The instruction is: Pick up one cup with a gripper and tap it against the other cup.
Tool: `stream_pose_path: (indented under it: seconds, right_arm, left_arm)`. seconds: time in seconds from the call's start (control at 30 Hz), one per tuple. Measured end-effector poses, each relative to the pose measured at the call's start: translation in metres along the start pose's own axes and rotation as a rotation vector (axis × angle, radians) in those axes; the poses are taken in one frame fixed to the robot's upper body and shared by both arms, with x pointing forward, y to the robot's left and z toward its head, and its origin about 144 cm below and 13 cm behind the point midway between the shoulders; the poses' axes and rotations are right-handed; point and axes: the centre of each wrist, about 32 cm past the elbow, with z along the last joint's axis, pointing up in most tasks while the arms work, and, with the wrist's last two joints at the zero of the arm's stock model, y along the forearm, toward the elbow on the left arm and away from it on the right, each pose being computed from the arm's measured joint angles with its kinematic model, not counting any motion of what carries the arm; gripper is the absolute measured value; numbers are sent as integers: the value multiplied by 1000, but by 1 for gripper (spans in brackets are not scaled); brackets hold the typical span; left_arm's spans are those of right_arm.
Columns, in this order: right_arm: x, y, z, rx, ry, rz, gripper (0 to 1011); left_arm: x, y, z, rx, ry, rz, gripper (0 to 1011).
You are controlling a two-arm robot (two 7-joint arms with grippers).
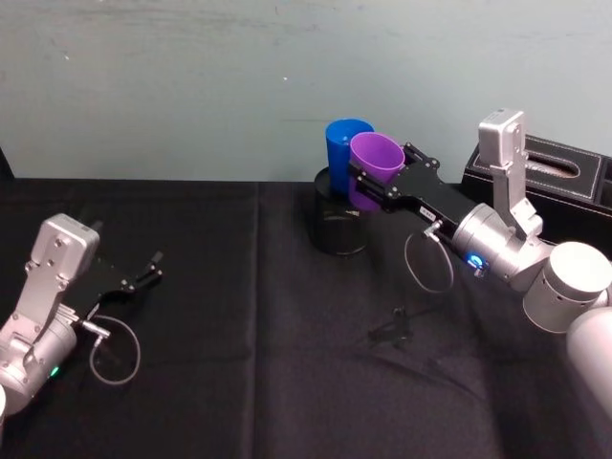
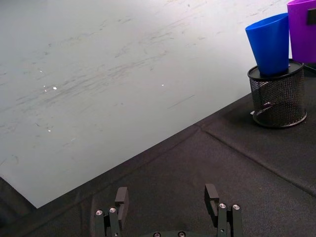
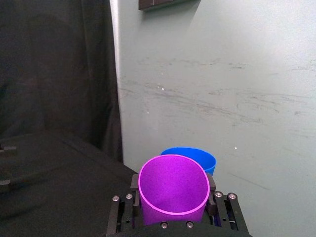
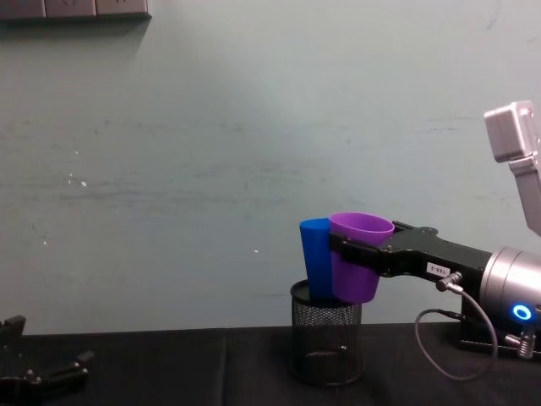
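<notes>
Purple cup (image 1: 376, 151) hangs gripped in our right pincer (image 1: 382, 167) mid-frame, touching the blue cup (image 1: 340, 143) on the mesh holder (image 1: 337, 229); our left pincer (image 1: 143, 271) rests released, lower left.

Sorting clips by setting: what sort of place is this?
Likely a lab bench: black-cloth table, bare wall, mesh pen holder; right pincer holds the purple cup by the blue cup, left pincer parked at left.

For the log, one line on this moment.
right gripper: shut on purple cup, beside blue cup | blue cup: on mesh holder | left gripper: open, idle
</notes>
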Motion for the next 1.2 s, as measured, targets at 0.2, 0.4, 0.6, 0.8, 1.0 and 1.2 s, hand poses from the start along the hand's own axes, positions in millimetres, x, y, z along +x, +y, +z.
stream_pose_path:
  seconds: [0.2, 0.4, 0.6, 0.8, 1.0, 1.2]
  right_arm:
    - [3, 3, -2, -4, 1, -2, 734]
    - [5, 6, -2, -5, 0, -2, 734]
    - [6, 7, -2, -2, -1, 1, 734]
    - [6, 5, 0, 1, 1, 6, 734]
    - [4, -1, 3, -2, 12, 8, 734]
    - [-1, -10, 6, -6, 17, 10, 734]
  left_arm:
    - [0, 0, 0, 0, 0, 0, 1011]
    - [0, 0, 0, 0, 0, 0, 1011]
    - [0, 0, 0, 0, 0, 0, 1011]
    - [0, 0, 0, 0, 0, 0, 1012]
    - [0, 0, 0, 0, 0, 0, 1011]
    - [0, 0, 0, 0, 0, 0, 1012]
